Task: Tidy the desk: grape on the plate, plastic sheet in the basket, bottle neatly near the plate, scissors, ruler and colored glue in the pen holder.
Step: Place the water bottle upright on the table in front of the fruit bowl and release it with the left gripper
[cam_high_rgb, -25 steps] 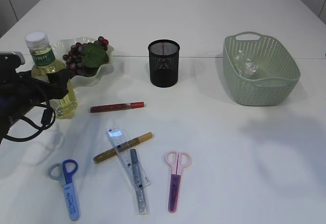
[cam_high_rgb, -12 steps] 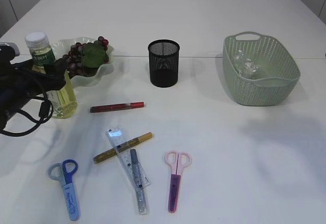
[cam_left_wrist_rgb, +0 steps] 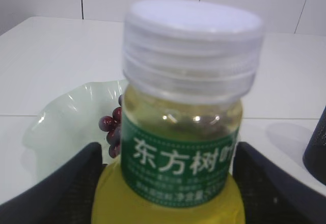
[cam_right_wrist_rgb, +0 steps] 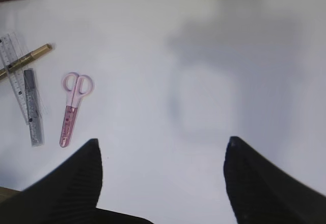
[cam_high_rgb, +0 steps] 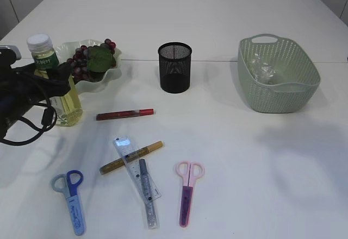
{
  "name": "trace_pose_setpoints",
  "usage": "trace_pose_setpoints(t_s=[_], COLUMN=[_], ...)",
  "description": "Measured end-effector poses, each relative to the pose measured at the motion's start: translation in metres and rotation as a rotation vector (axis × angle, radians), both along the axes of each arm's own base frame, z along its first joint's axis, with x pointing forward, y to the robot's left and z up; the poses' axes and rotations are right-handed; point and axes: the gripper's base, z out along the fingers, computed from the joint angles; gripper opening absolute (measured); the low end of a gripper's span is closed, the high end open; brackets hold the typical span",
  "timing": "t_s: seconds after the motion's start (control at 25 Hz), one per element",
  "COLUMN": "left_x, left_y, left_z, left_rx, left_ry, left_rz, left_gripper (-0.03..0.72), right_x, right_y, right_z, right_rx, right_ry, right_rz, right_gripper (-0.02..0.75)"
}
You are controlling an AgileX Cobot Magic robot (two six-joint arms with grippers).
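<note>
Over the last second the left gripper (cam_high_rgb: 54, 79) moved up a little, from low across the bottle (cam_high_rgb: 54, 81) body to just under its green label. Its fingers (cam_left_wrist_rgb: 61, 193) stood either side of the bottle; contact could not be told.

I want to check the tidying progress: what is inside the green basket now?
Inside the green basket a crumpled clear plastic sheet lies near the far left wall. The near wall hides the part of the floor behind it, so anything low there cannot be seen.

Bare table (cam_high_rgb: 234, 157) right; glue sticks (cam_high_rgb: 130, 157), scissors (cam_high_rgb: 187, 193) clutter front-left.
</note>
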Motion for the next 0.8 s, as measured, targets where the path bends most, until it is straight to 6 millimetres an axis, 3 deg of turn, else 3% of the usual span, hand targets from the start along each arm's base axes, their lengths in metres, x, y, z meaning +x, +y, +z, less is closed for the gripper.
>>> trace_pose_setpoints(t_s=[0.48, 0.8], left_x=[0.000, -0.002], left_y=[0.000, 0.000], left_z=[0.003, 0.038], left_rx=[0.000, -0.016], left_ry=[-0.001, -0.106], left_rz=[0.000, 0.000], left_gripper=[0.567, 0.561], right_x=[0.000, 0.000], right_y=[0.000, 0.000], right_z=[0.000, 0.000], right_rx=[0.000, 0.000], right_ry=[0.000, 0.000], right_rz=[0.000, 0.000], right_gripper=[0.575, 0.575])
